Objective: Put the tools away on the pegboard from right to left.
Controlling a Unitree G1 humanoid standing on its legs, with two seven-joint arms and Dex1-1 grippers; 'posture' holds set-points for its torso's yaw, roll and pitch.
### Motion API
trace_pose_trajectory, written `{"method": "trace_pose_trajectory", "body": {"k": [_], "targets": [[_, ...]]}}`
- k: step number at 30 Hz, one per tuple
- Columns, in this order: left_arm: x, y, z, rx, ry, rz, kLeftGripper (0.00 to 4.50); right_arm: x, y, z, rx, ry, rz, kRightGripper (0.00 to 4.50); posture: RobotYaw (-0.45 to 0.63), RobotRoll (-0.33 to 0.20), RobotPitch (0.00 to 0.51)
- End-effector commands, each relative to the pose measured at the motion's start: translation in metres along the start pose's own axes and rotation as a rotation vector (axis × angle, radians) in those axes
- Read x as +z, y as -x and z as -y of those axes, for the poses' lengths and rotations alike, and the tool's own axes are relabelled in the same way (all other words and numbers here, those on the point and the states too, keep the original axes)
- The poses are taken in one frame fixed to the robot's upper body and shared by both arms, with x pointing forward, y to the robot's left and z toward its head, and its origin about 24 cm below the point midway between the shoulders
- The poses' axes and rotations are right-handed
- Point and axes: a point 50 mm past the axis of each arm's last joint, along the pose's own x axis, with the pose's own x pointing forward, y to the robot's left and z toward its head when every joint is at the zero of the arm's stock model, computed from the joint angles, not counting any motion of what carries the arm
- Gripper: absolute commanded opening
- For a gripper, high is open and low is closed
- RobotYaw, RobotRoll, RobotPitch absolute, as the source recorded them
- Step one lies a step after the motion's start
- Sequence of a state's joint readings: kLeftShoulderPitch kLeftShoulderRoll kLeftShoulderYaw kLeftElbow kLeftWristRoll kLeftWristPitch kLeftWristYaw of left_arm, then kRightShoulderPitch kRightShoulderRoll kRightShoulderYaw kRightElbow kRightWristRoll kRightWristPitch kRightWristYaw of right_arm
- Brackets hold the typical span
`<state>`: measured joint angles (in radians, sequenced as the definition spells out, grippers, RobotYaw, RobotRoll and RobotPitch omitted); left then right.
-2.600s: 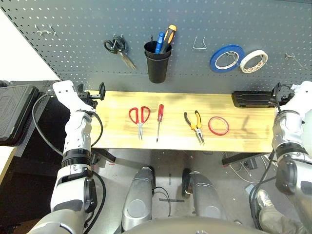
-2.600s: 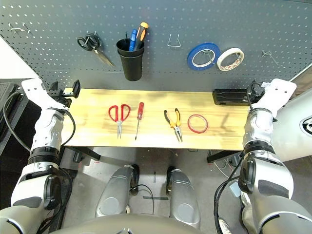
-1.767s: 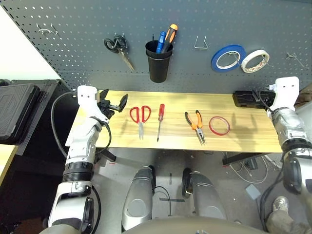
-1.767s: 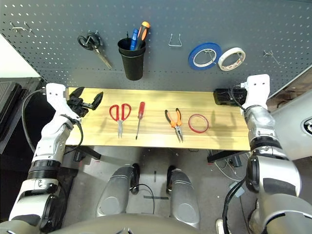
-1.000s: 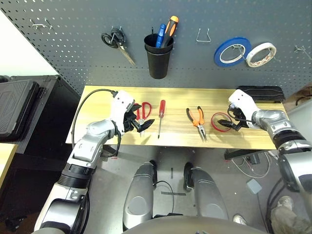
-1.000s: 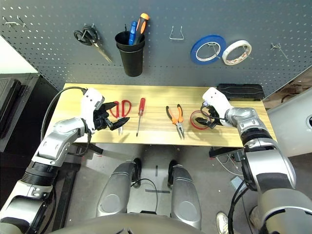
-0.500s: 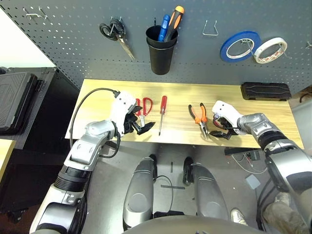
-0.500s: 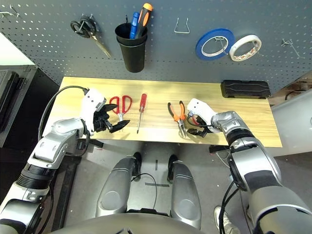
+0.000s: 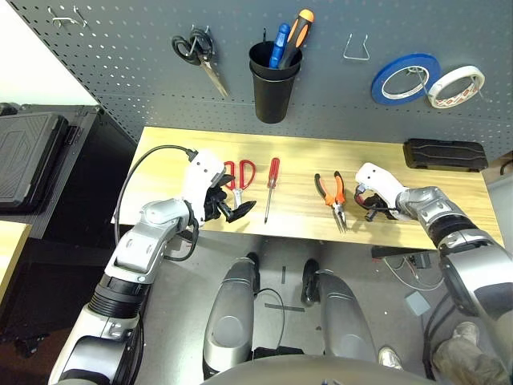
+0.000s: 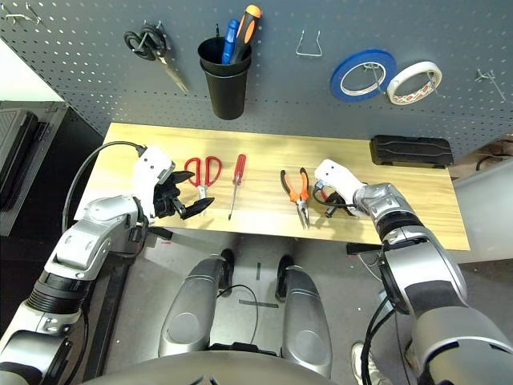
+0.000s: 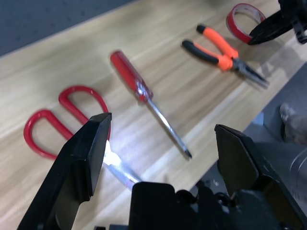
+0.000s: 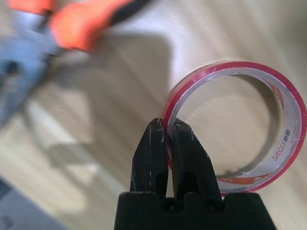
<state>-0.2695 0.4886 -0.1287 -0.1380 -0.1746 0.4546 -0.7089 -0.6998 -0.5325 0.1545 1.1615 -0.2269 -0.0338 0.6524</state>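
A: Head views first. Any legible writing?

B: None legible there. The pegboard (image 9: 120,48) stands behind the bench (image 9: 385,228). On the bench, left to right: red-handled scissors (image 9: 237,176), red-handled screwdriver (image 9: 271,186), orange-and-black pliers (image 9: 334,192), red tape ring (image 10: 325,195).

A: Edges and free room?

B: The tape ring lies about midway between the bench's front and back edges, just right of the pliers. Bare wood extends to the right of it, up to a black case (image 9: 445,154) by the pegboard. The left gripper (image 9: 228,207) hangs at the front edge, beside the scissors.

A: Left wrist view?

B: Left gripper spread wide, holding nothing. The scissors' blades lie between and below its fingers (image 11: 84,163); the screwdriver is just beyond, the pliers and tape ring farther. No writing readable.

A: Right wrist view?

B: The right gripper (image 12: 169,136) is pressed together on the tape ring's wall, one finger inside the ring, one outside. Small lettering is printed on the ring's inner face; it seems to read "Sitoo", though that is uncertain. The ring rests on the wood, with the pliers near.
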Motion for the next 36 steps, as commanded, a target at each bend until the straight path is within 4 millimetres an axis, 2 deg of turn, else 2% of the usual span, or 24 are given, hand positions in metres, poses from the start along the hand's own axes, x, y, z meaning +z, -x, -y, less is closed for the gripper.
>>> {"method": "trace_pose_trajectory", "body": {"k": [1, 5, 10, 19, 27, 36], "targets": [[0.007, 0.001, 0.0, 0.002, -0.012, 0.09, 4.5, -0.01, 0.007, 0.004, -0.093, -0.024, 0.081, 0.02, 0.26, 0.0, 0.309], [0.021, 0.006, 0.003, -0.014, -0.031, 0.217, 4.5, -0.025, 0.02, 0.008, -0.265, -0.024, 0.172, 0.02, 0.26, 0.0, 0.295], [0.034, 0.014, 0.012, -0.093, -0.048, 0.298, 4.5, -0.041, 0.037, 0.009, -0.438, 0.026, 0.262, 0.02, 0.26, 0.0, 0.28], [0.056, 0.027, 0.036, -0.229, -0.102, 0.436, 4.5, -0.072, 0.059, 0.011, -0.683, -0.014, 0.284, 0.02, 0.26, 0.0, 0.264], [0.082, 0.023, 0.03, -0.14, -0.176, 0.57, 4.5, -0.092, 0.084, 0.026, -0.874, -0.017, 0.255, 0.02, 0.25, 0.0, 0.254], [0.099, 0.024, 0.031, -0.155, -0.167, 0.665, 4.5, -0.099, 0.111, 0.047, -1.037, -0.07, 0.298, 0.02, 0.23, 0.0, 0.245]]}}
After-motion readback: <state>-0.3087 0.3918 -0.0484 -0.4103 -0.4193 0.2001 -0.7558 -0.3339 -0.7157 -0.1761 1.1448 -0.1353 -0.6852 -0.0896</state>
